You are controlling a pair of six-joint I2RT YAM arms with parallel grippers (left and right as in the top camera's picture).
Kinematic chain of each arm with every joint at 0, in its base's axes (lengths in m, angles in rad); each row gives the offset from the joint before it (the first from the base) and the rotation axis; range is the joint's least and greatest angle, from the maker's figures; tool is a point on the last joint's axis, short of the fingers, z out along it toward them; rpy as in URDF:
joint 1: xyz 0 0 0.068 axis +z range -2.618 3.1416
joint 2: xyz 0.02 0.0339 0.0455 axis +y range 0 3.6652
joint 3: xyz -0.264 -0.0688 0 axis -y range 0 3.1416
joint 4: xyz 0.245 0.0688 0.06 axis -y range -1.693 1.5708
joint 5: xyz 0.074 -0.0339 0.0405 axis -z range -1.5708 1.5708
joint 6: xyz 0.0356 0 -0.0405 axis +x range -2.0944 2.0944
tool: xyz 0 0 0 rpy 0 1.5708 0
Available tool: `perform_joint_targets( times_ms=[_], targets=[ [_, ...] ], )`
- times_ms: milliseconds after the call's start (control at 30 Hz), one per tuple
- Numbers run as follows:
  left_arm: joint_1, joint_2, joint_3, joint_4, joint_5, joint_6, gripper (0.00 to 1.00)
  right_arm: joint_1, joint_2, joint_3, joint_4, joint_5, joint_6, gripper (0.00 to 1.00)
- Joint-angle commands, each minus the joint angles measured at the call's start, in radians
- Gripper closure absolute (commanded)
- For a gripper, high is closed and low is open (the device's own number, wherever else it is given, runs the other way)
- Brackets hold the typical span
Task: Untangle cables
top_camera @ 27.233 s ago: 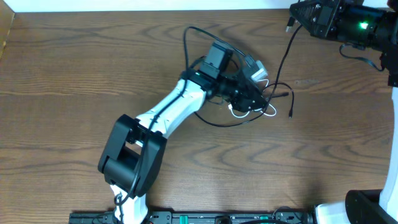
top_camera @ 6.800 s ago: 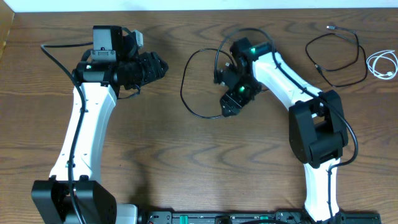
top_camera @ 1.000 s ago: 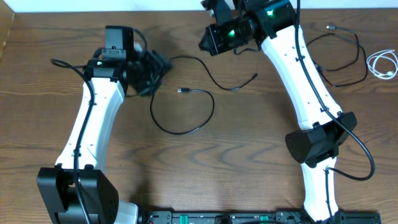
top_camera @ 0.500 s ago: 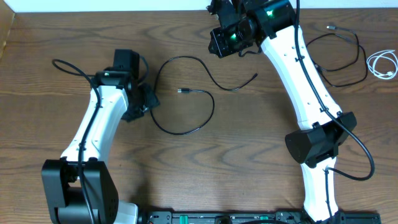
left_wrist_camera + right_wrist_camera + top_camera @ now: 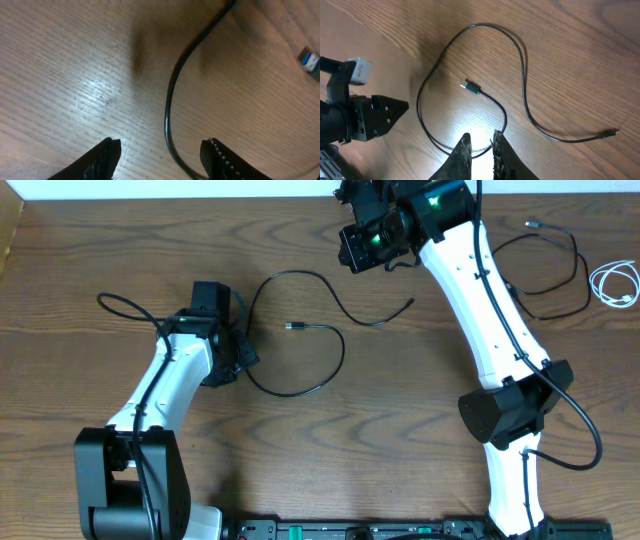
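The table (image 5: pixel 400 440) is carrying three cables that are now lying well apart. The left arm (image 5: pixel 165 395) is coming down toward the table; a second ago it was higher up near the left bend of the black cable (image 5: pixel 292 393), and now it is sitting lower, just beside the cable's left curve. The right arm (image 5: pixel 490 310) is staying high at the far edge, as half a second ago. The black cable is lying free in the middle of the table as one open curve that is not crossing itself. The second black cable (image 5: pixel 548 317) is resting in a loose loop at the far right, and the white cable (image 5: pixel 612 283) is lying coiled beside it, near the edge. The left gripper (image 5: pixel 160 152) is hanging released, its fingers wide apart over the cable and gripping nothing. The right gripper (image 5: pixel 481 147) is holding its fingers almost together, with nothing between them. The plug (image 5: pixel 471 88) is pointing inside the curve. I am judging that the untangling is nearly finished.
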Motion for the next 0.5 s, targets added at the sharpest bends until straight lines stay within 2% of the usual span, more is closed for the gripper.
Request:
perform_joint_targets(
  times_ms=[0, 67, 467],
  targets=[
    [0.002, 0.014, -0.006, 0.024, 0.005, -0.013, 0.44, -0.004, -0.013, 0.005, -0.002, 0.005, -0.013, 0.89],
    [0.002, 0.024, -0.006, 0.035, 0.005, -0.023, 0.47, -0.004, -0.013, 0.005, -0.002, 0.009, -0.013, 0.89],
    [-0.034, 0.151, -0.006, 0.073, 0.005, -0.065, 0.51, -0.004, -0.013, 0.005, -0.002, 0.02, -0.013, 0.89]
  ],
)
